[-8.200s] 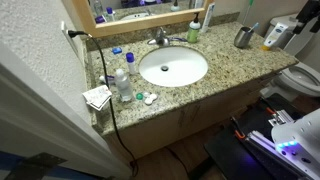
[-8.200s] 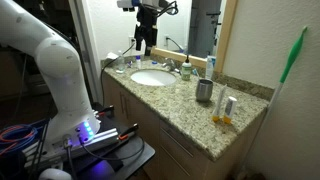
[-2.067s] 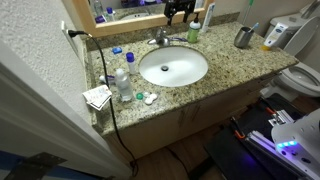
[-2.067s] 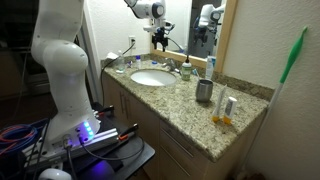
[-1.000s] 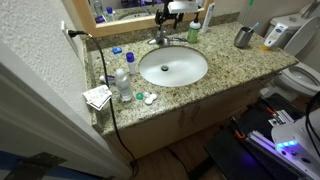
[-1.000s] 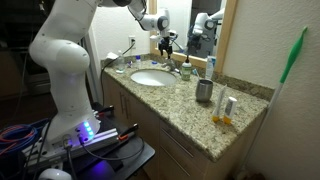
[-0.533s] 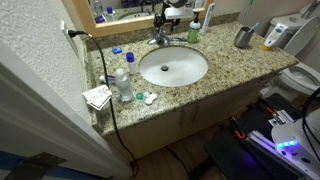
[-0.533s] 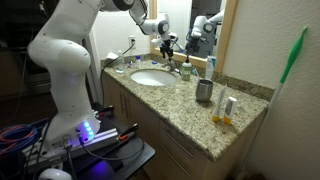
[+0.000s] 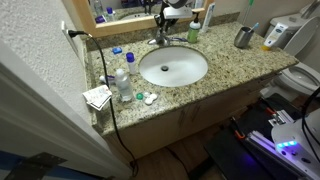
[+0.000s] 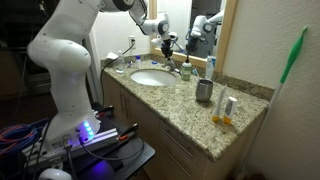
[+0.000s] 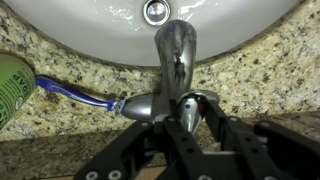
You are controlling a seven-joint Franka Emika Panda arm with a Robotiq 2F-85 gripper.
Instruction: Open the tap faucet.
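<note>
The chrome tap faucet (image 11: 176, 55) stands behind the white basin (image 11: 100, 35), its spout pointing at the drain (image 11: 153, 12). The handle, marked with a blue dot, sits between my black fingers (image 11: 173, 133). My gripper (image 11: 190, 108) is closing on that handle. In both exterior views the gripper (image 9: 163, 22) (image 10: 167, 46) hangs just over the faucet (image 9: 160, 39) (image 10: 172, 66) at the back of the counter.
A green bottle (image 11: 12, 85) and a blue razor (image 11: 75, 93) lie beside the faucet. A grey metal cup (image 9: 243, 37) (image 10: 204, 91), a water bottle (image 9: 122, 83) and a black cord (image 9: 105, 80) are on the granite counter (image 9: 225, 65). The mirror frame (image 9: 120, 20) is close behind.
The jaws stood wide a second ago and are closing in on the faucet's handle. The arm has moved well across and down.
</note>
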